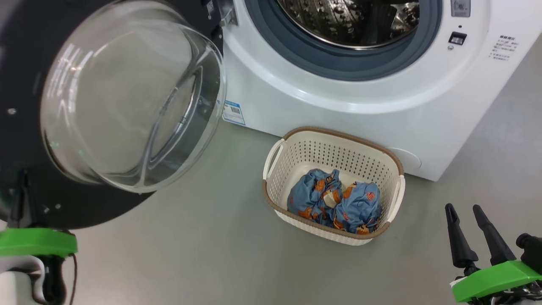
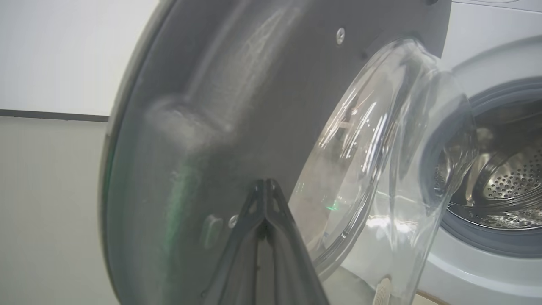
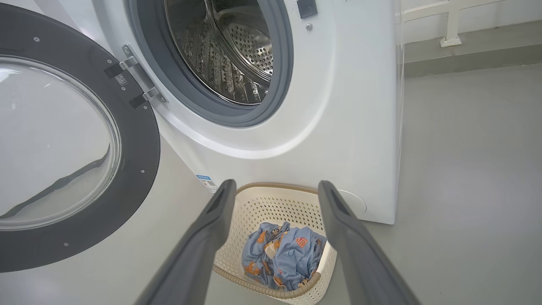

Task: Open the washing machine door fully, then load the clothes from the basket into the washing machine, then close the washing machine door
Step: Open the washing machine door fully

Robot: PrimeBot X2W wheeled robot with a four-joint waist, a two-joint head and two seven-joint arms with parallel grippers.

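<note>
Washing machine door (image 1: 127,97): stands wide open on its hinge, black inner rim and bulging clear glass bowl facing out, directly ahead of the left end effector (image 2: 265,183). Left end effector: fingers pressed together tip to tip, nothing between them, tips up against the door's black rim just beside the lower edge of the glass bowl; contact with the rim cannot be told. Clothes (image 1: 334,203): light blue bundle with orange figures, lying in the bottom of the basket (image 1: 330,156), ahead of and below the right end effector (image 1: 463,208). Basket: cream, perforated, brown rim, on the floor (image 1: 190,245), framed between that end effector's two fingers in the right wrist view. Right end effector: fingers spread wide, empty, well apart from the basket. Washing machine (image 1: 338,110): white, just beyond the basket from the right end effector, steel drum (image 1: 351,21) exposed inside the grey-blue gasket (image 1: 338,63); blue label sticker (image 1: 233,112) low on its front, beside the door.
</note>
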